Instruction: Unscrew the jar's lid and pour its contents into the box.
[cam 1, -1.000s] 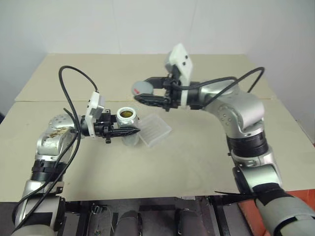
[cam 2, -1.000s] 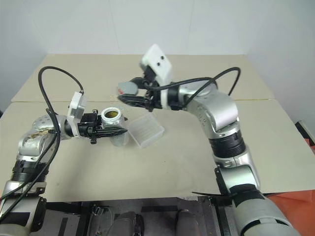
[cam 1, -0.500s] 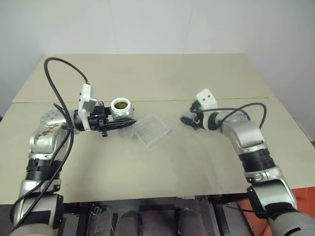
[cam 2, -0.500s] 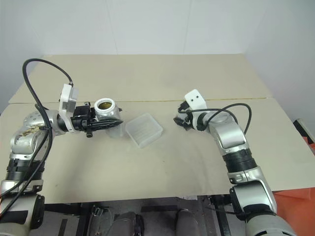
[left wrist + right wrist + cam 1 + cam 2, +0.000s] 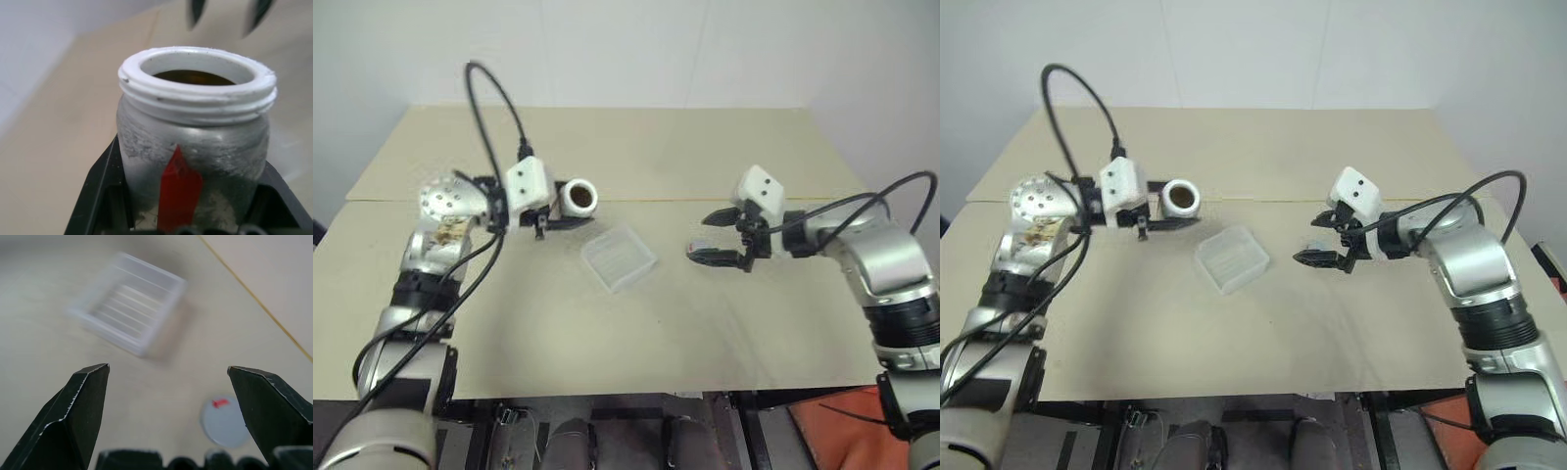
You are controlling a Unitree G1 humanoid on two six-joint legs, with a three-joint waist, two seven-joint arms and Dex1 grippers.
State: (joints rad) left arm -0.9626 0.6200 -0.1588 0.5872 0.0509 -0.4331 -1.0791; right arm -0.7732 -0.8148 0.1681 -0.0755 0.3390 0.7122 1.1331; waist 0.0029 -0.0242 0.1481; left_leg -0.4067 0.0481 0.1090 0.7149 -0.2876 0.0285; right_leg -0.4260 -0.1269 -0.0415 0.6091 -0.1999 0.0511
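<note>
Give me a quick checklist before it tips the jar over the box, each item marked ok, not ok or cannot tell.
1. Lid off the jar: ok. The jar has an open mouth, and the lid lies flat on the table.
2. Jar held firmly: ok. The left hand is shut on it, a finger on either side.
3. Right hand out of the way: ok. The right hand is open and empty, off to the box's right.
4. Jar above the box: not ok. It is up and to the left of the box.
5. Box upright and unobstructed: ok.
6. Contents loose enough to pour: cannot tell.
</note>
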